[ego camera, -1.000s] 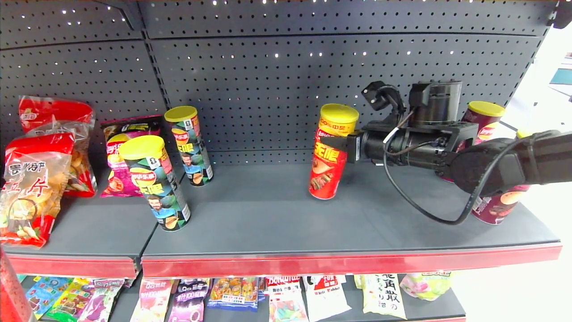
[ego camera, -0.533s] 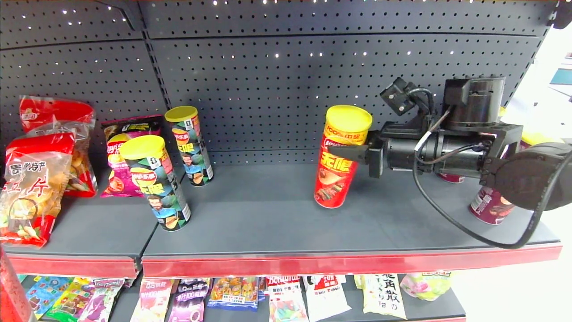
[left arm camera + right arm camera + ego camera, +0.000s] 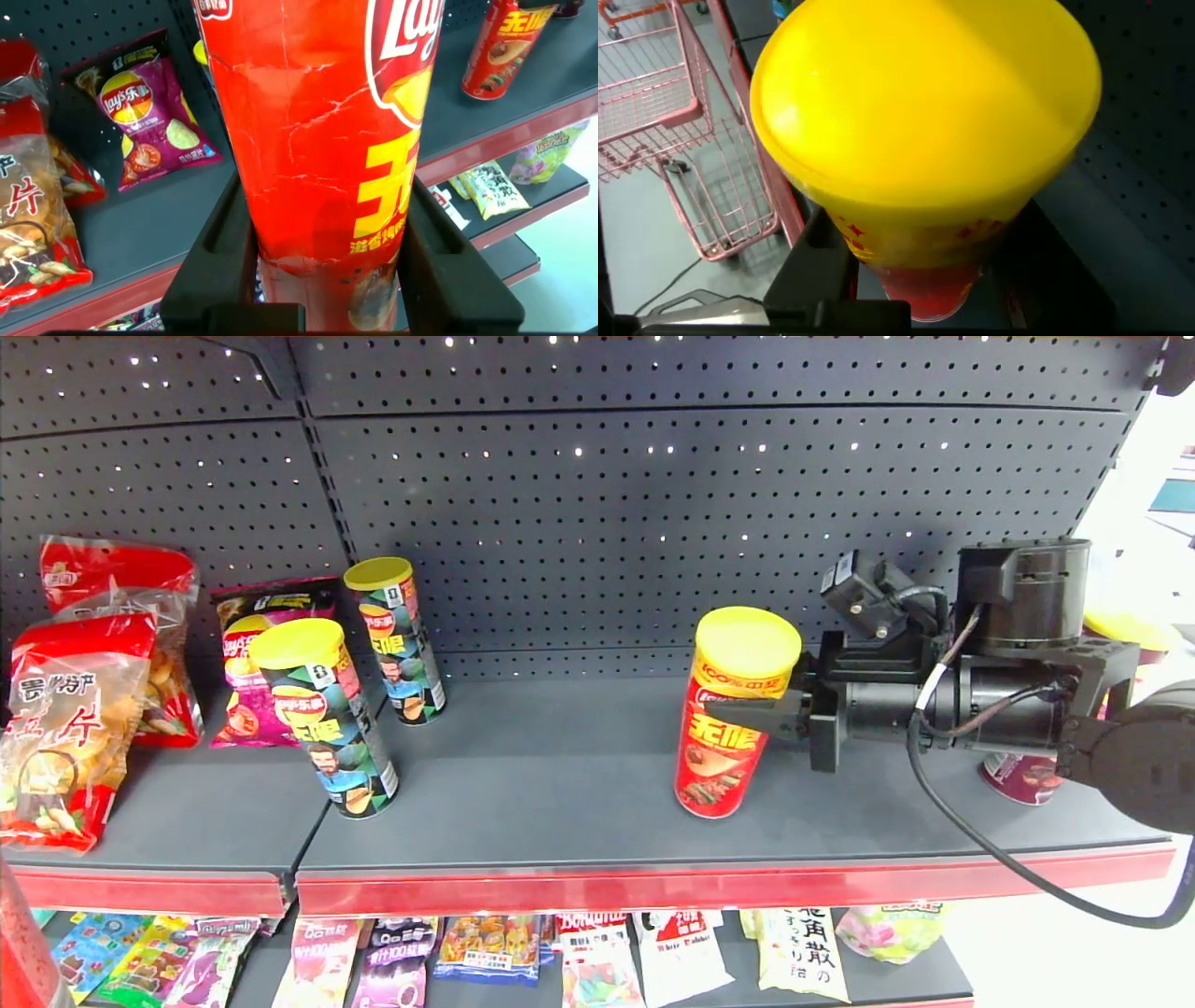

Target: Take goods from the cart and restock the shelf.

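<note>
Your right tool (image 3: 738,711), gripping the red can (image 3: 724,775), has come forward — nearly shelved; left tool (image 3: 336,257) holds another can (image 3: 318,121).

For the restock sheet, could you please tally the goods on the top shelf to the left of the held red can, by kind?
Chip cans: 2
Red snack bags: 2
Purple snack bag: 1
Total: 5

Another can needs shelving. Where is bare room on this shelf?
Bare shelf lies between the front dark can and the red can in the right gripper. Crowded: bags at the left end, maroon can behind the right arm. The left gripper holds a second red can.
</note>
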Available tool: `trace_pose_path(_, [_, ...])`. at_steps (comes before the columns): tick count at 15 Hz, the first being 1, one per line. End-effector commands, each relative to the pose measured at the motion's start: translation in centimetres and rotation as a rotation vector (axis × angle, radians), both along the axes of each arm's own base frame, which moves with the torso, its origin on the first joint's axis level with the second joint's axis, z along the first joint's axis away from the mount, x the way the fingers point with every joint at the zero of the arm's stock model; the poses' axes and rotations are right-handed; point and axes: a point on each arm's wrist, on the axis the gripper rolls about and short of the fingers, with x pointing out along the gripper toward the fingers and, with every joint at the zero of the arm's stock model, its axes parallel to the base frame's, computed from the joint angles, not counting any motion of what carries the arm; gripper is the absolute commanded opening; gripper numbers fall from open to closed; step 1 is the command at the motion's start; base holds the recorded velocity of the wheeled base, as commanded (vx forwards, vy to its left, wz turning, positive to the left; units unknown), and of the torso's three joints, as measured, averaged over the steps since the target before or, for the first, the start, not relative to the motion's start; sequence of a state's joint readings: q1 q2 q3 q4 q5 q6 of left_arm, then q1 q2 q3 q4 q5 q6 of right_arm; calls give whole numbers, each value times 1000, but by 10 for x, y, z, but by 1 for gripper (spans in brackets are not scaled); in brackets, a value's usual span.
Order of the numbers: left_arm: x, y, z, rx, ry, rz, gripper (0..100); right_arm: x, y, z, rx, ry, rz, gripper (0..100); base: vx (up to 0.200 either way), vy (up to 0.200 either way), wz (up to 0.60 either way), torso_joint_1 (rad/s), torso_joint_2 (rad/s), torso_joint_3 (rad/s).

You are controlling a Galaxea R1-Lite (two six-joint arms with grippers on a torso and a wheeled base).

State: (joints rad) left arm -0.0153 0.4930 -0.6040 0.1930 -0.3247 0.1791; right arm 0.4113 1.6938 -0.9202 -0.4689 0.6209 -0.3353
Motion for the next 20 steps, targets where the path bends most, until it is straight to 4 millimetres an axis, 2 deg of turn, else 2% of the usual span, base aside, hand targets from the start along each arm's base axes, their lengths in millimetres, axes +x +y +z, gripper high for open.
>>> trace_pose_path(1, [0, 0, 0, 0, 1, -1, 0, -2, -1, 0, 1, 3, 3, 0, 0, 0, 0, 0, 0, 0])
trace_pose_path(8, [1, 0, 4, -1, -3, 1, 0, 2, 1, -18, -20, 79, 22, 0, 0, 0, 0, 0, 0, 0])
trace_pose_path(20, [4, 0, 3, 0, 10, -1, 0, 4, 3, -24, 13, 157, 46, 0, 0, 0, 0, 0, 0, 0])
